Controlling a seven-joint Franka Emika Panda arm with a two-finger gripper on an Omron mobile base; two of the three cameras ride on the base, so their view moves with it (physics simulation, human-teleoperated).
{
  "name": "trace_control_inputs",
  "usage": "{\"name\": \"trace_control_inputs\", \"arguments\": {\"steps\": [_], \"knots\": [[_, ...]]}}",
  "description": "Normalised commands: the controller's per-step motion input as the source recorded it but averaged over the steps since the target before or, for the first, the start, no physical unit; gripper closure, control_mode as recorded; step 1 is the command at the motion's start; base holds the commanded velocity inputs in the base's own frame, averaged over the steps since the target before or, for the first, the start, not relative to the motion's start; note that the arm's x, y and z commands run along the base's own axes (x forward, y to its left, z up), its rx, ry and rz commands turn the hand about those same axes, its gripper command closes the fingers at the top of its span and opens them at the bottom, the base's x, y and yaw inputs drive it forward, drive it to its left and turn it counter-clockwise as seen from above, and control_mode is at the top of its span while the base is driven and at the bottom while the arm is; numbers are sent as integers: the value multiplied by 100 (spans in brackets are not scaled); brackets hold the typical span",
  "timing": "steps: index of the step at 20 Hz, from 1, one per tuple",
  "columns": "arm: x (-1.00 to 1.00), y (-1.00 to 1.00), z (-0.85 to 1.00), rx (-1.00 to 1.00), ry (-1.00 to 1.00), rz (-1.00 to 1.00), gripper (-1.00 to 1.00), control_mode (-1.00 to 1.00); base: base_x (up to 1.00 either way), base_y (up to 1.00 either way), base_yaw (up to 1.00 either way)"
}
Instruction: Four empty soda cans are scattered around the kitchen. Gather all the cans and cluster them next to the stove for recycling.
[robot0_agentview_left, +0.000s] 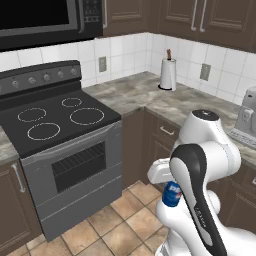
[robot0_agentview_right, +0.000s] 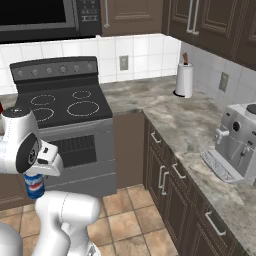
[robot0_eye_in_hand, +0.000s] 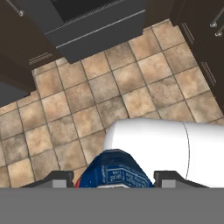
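My gripper is shut on a blue soda can with a white band and holds it low over the tiled floor, in front of my own white base. The same can hangs under the hand beside the arm's elbow, and it appears again as the can at the lower left of the right base view. The stove, a black glass top with four white rings and a grey oven door, stands ahead to the left. From the other side the stove is just beyond the arm.
A marble counter runs from the stove's right side round the corner. A white paper-towel roll stands at its back and a silver coffee machine on the right run. A black microwave hangs above the stove. Dark cabinets border the tiled floor.
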Motion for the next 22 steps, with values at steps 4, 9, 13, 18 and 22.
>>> {"name": "trace_control_inputs", "arguments": {"steps": [4,9,13,18,22], "knots": [[0,0,0,0,0,0,100,100,43,25,18],[0,0,0,0,0,0,100,100,48,34,18],[0,0,0,0,0,0,100,100,43,37,18],[0,0,0,0,0,0,100,100,20,48,16],[0,0,0,0,0,0,100,100,7,49,16]]}}
